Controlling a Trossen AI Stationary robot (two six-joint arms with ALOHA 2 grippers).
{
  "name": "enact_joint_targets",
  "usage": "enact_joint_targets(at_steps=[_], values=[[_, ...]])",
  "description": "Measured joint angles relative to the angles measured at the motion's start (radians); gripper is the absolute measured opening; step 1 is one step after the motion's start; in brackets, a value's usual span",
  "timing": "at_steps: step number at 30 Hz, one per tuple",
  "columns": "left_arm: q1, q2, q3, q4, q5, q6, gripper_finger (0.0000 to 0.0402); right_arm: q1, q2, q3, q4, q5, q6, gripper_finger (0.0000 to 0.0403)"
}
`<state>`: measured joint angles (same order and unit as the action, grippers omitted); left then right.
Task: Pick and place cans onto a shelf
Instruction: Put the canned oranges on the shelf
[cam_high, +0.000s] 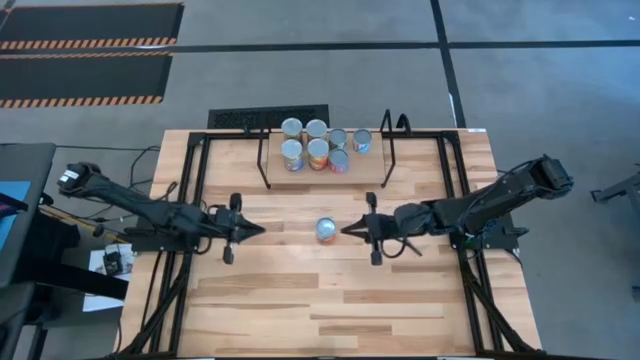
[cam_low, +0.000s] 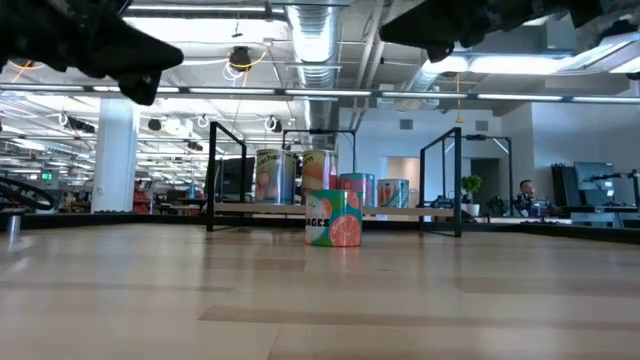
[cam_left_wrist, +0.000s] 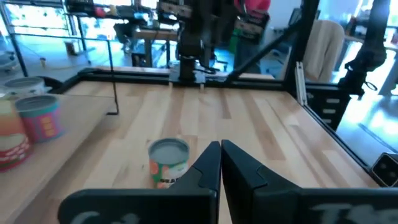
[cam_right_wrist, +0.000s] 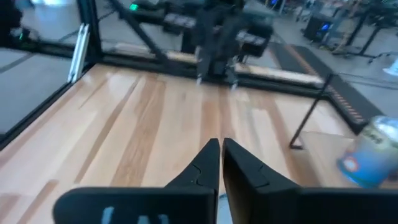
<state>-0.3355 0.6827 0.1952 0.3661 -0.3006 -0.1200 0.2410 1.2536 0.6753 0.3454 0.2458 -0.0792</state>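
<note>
One can (cam_high: 327, 230) with an orange and green label stands upright on its base in the middle of the table; it also shows in the low view (cam_low: 333, 218) and the left wrist view (cam_left_wrist: 168, 162). Several more cans (cam_high: 318, 145) stand upright on the light-wood shelf (cam_high: 365, 170) at the table's far side. My left gripper (cam_high: 262, 230) is shut and empty to the left of the lone can, its fingers (cam_left_wrist: 221, 152) together. My right gripper (cam_high: 345, 230) is shut and empty just right of the can, raised above the table, its fingers (cam_right_wrist: 221, 149) together.
Black wire frames (cam_high: 268, 150) (cam_high: 390, 150) stand at both ends of the shelf. Black frame rails (cam_high: 190, 190) (cam_high: 455, 190) run along the table's left and right sides. Bare plank top (cam_high: 330, 300) lies toward the near edge.
</note>
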Motion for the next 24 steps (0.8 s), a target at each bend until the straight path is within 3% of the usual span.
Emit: enact_joint_targets(at_steps=[8, 19, 24], values=[[0.000, -0.176, -0.085, -0.014, -0.004, 0.020, 0.0000, 0.006, 0.198, 0.184, -0.207, -0.004, 0.001, 0.0032], [0.001, -0.265, -0.134, -0.016, -0.065, 0.056, 0.0000, 0.002, 0.485, 0.507, -0.659, 0.018, -0.024, 0.0141], [0.001, -0.265, -0.134, -0.017, -0.071, 0.061, 0.0000, -0.043, 0.587, 0.613, -0.815, 0.019, -0.048, 0.0163]])
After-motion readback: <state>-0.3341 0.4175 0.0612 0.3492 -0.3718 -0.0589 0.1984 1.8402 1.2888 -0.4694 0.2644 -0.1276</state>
